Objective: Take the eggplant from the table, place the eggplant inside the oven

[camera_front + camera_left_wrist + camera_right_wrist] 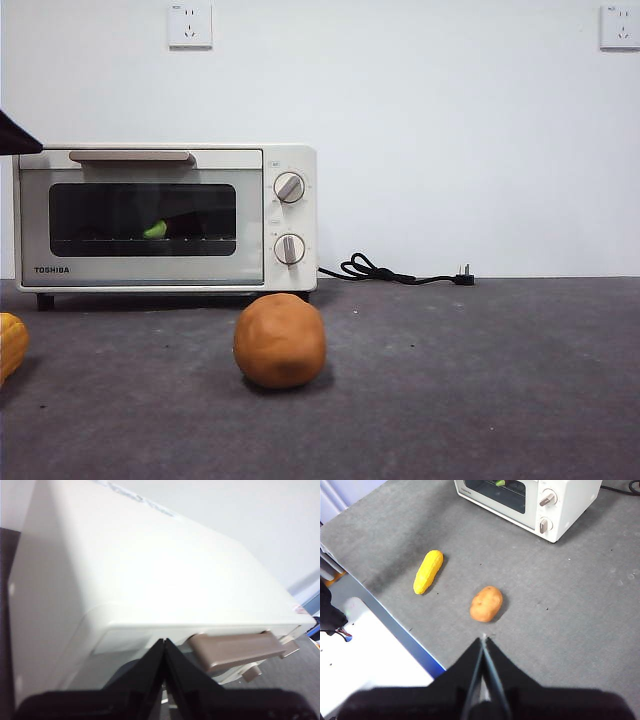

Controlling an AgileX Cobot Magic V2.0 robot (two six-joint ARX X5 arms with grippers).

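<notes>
The eggplant (170, 228) lies inside the oven (165, 215) on its wire rack, its green stem cap showing through the dark glass of the shut door; the cap (500, 482) also shows in the right wrist view. My left gripper (164, 645) is shut and empty, close above the oven's top front edge near the bar handle (237, 650); in the front view it is a black tip (15, 135) at the left edge. My right gripper (483, 642) is shut and empty, hanging high over the table (570, 610) away from the oven.
An orange-brown potato-like lump (280, 340) sits on the table in front of the oven. A yellow ribbed corn (428, 571) lies left of it. A black power cord with plug (400, 272) trails right of the oven. The table's edge (395, 625) runs near the right arm.
</notes>
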